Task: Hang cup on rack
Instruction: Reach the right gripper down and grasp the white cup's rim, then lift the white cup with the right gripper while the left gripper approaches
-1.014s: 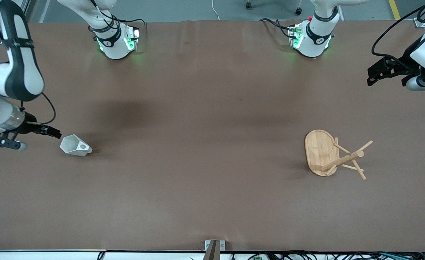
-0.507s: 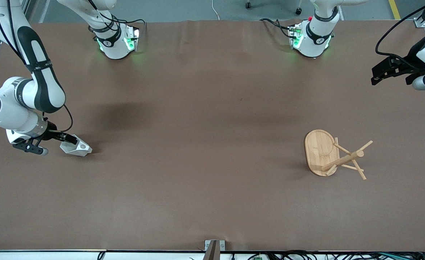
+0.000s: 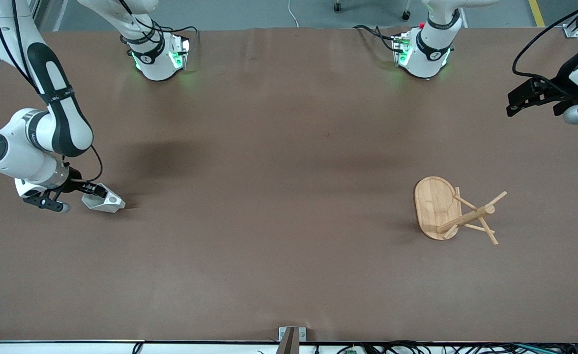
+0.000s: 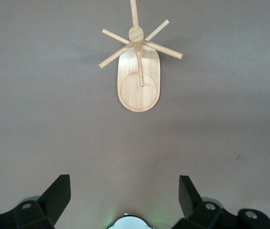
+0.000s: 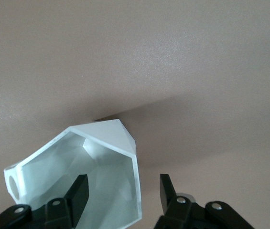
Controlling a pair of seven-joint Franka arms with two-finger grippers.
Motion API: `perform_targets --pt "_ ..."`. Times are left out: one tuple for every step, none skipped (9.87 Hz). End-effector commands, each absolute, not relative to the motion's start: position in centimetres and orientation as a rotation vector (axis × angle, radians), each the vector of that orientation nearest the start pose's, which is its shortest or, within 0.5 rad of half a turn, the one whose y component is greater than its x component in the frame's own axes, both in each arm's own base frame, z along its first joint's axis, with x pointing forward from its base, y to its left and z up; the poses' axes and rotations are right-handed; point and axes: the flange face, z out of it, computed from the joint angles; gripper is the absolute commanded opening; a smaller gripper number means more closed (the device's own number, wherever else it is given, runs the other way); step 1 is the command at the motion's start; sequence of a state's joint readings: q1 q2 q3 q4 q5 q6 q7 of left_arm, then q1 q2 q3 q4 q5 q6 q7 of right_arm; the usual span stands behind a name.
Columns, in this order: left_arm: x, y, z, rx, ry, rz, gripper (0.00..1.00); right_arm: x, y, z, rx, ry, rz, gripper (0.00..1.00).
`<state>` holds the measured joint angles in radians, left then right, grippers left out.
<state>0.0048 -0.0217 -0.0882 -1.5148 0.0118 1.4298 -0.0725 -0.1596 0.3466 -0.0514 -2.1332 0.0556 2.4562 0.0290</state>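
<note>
The white faceted cup (image 3: 106, 202) stands upright near the right arm's end of the table. Its mouth faces my right gripper (image 3: 94, 191). In the right wrist view the cup (image 5: 107, 137) fills the lower part, and its handle hole shows at the edge. My right gripper (image 5: 123, 192) straddles the cup's rim wall, one finger inside the mouth and one outside. Both fingers stand apart from the wall, so it is open. The bamboo rack (image 3: 435, 206) stands upright toward the left arm's end. My left gripper (image 3: 517, 104) waits open, high over that end, looking down on the rack (image 4: 139, 82).
The brown table (image 3: 279, 172) is bare between cup and rack. The two arm bases (image 3: 158, 56) stand along the edge farthest from the front camera. A small metal bracket (image 3: 289, 335) sits at the nearest edge.
My right arm swung in and lowered to the cup, sliding one finger into its mouth, and its jaws narrowed. The cup stayed put. My left gripper drifted slightly toward its end.
</note>
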Motion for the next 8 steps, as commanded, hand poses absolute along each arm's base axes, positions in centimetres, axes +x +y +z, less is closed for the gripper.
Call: perform_targets --pt "53.3 -4.7 63.9 -3.12 0.041 0.149 1.0 55.7 -12.0 24.0 -3.079 0.446 0.019 0.11" --pt "53.1 -4.8 64.2 -3.12 0.049 0.142 1.0 55.8 -11.9 23.4 -3.068 0.463 0.005 0.03" --pt "53.1 -5.0 64.1 -3.12 0.056 0.144 1.0 55.8 -11.9 23.0 -3.066 0.46 0.012 0.0" --pt "53.0 -5.1 64.2 -3.118 0.055 0.142 1.0 56.1 -11.7 23.3 -3.071 0.431 0.002 0.0" --pt "53.1 -5.0 64.1 -3.117 0.055 0.144 1.0 56.7 -11.4 24.0 -3.086 0.296 -0.005 0.0" --pt "53.2 -5.0 63.9 -3.116 0.055 0.151 1.0 56.5 -11.2 24.4 -3.085 0.122 0.064 0.0" --pt "53.2 -5.1 63.9 -3.116 0.055 0.151 1.0 57.7 -11.2 26.8 -3.07 0.043 0.115 0.0" --pt "53.3 -5.3 63.7 -3.116 0.058 0.156 1.0 59.3 -11.2 30.0 -3.055 -0.037 0.15 0.01"
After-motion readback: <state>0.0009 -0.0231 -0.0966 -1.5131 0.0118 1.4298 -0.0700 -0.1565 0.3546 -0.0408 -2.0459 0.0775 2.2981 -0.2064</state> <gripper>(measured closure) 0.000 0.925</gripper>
